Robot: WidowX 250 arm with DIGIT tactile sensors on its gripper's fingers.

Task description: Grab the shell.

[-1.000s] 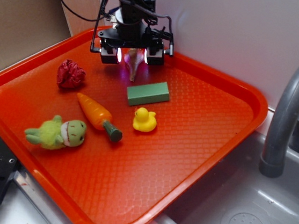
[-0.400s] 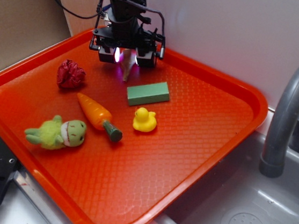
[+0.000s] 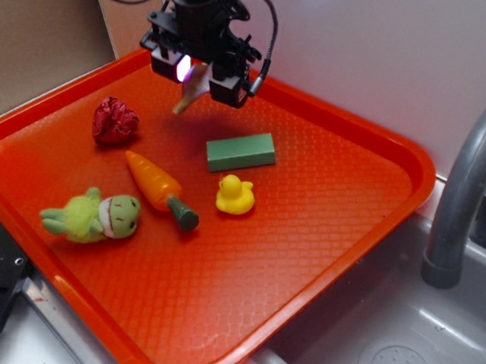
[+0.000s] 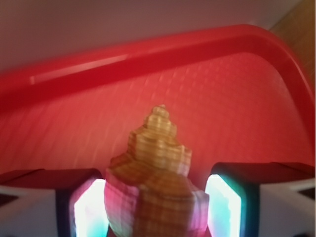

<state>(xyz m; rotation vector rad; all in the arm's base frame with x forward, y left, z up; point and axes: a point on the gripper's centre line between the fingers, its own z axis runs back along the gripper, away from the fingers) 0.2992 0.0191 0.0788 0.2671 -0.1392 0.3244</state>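
Gripper (image 3: 193, 78) hanging above far corner of red tray (image 3: 332, 245), fingers (image 4: 224, 207) clamping shell (image 4: 155, 192); shell clear of tray, behind green block (image 3: 241, 152).

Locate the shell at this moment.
The shell is clamped in the gripper, lifted clear of the orange tray near its far rim in the exterior view, above and between the dark red ball and green block.

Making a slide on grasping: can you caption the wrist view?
The claw grips a ridged tan spiral shell between its lit fingers, above the red textured plastic tray.
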